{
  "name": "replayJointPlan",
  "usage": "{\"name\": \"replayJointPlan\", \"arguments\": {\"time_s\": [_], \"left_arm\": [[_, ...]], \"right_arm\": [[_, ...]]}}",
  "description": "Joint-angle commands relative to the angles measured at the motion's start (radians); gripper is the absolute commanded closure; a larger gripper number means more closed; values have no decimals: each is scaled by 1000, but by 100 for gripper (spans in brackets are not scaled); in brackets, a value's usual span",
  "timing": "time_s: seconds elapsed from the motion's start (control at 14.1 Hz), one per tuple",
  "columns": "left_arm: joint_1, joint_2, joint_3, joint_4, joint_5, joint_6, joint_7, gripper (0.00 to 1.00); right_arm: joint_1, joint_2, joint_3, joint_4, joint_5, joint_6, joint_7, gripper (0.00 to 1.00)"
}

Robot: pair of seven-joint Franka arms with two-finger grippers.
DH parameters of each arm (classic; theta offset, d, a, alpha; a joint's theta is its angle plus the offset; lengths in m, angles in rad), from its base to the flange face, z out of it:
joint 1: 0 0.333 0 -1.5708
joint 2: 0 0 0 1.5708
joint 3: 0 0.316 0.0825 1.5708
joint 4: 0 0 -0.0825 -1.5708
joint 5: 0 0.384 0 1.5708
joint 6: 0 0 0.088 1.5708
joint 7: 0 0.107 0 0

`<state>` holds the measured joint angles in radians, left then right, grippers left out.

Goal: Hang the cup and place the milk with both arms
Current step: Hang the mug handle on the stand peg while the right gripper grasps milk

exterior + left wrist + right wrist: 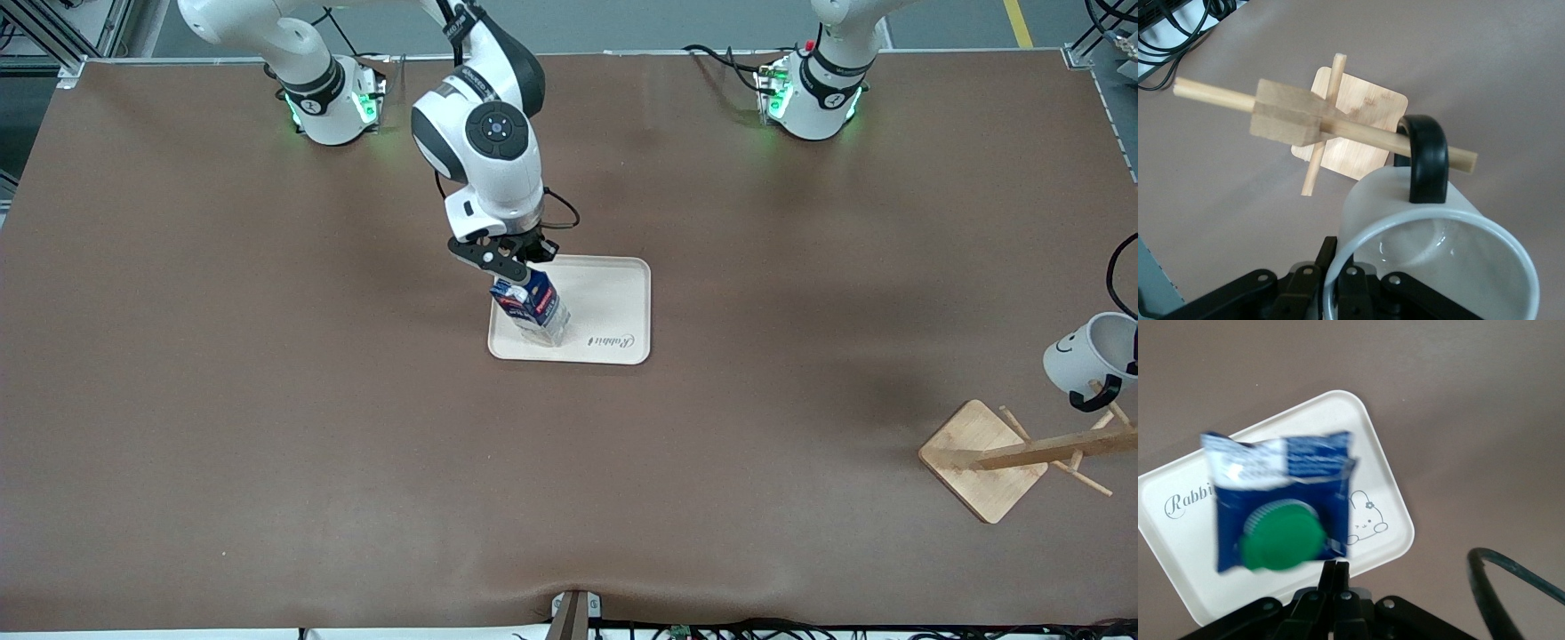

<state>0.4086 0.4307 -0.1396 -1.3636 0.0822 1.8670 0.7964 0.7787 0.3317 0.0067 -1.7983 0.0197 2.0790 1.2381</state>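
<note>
The white cup (1086,354) hangs in the air over the wooden rack (982,460) at the left arm's end of the table. Its black handle (1427,157) sits around a rack peg (1368,131). My left gripper (1338,257) is shut on the cup's rim (1358,230), one finger inside and one outside; it is out of the front view. My right gripper (531,267) is shut on the top edge of the milk (531,307). The carton leans, its base on the cream tray (613,307). Its green cap (1281,537) faces the right wrist camera, beside the gripper (1336,565).
The tray (1381,473) lies mid-table and has a rabbit drawing and lettering. The rack has a square wooden base and several pegs sticking out. A black cable (1491,587) shows in the right wrist view. Cables run along the table's edges.
</note>
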Motion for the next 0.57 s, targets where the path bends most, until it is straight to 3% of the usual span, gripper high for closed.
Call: {"name": "replayJointPlan", "arguments": {"time_s": [0.0,0.07,0.14,0.28,0.35,0.42,0.5], "left_arm": [[4,10,-6,23,4,20,-2,65],[6,10,-8,23,2,32,-2,1],[4,8,-9,23,-10,37,-2,0],[-1,3,-12,21,-21,32,-19,0],[-4,-1,-15,21,-24,26,-38,0],[-5,-7,-17,21,-36,20,-69,0],[-7,-19,-17,20,-50,6,-112,0]], "right_arm": [[8,-17,-5,4,3,-25,26,100],[8,-17,-7,4,3,-25,27,100],[10,-17,-7,5,3,-23,27,91],[10,-17,-7,5,3,-25,29,60],[10,-17,-7,5,2,-25,29,23],[11,-17,-8,5,-1,-23,29,0],[10,-17,-7,7,-1,-25,29,0]]}}
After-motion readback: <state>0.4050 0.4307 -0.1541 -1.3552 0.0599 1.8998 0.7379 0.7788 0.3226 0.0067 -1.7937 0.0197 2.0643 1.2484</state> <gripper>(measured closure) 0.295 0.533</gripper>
